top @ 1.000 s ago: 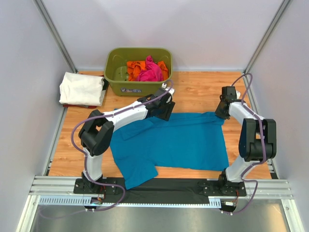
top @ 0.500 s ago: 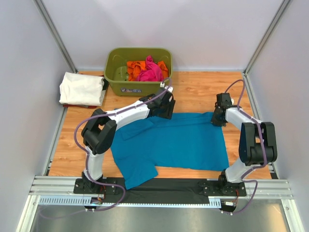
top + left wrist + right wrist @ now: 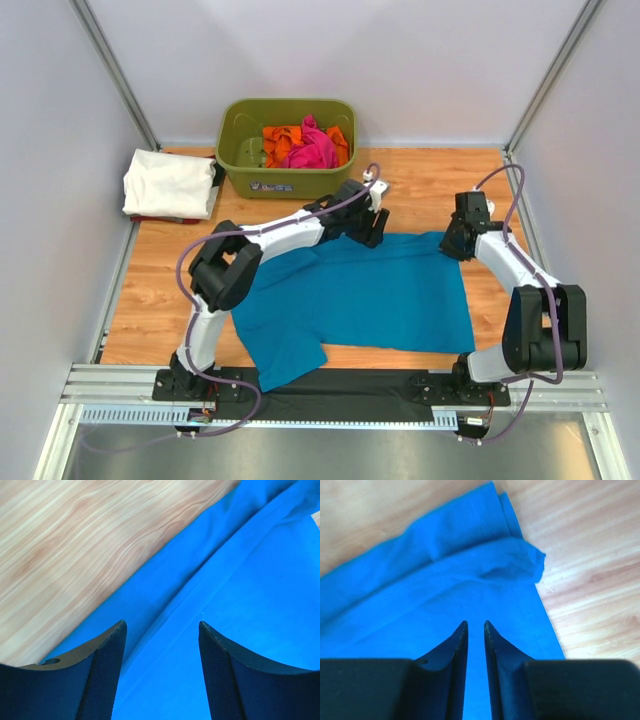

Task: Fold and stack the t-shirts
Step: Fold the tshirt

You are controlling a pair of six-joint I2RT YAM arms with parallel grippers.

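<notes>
We see the teal-blue t-shirt [image 3: 370,290] lying flat on the bench [image 3: 150,300], on the near side of the olive tub [image 3: 240,160]. Our left claw [image 3: 161,625] hangs spread over the hem nearest the tub. Our right claw [image 3: 474,624], almost pressed together and pinching nothing, sits over the shirt corner to the tub's right.

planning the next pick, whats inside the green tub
A crumpled pink shirt and an orange shirt lie in the tub. Anything beneath them is covered.
</notes>
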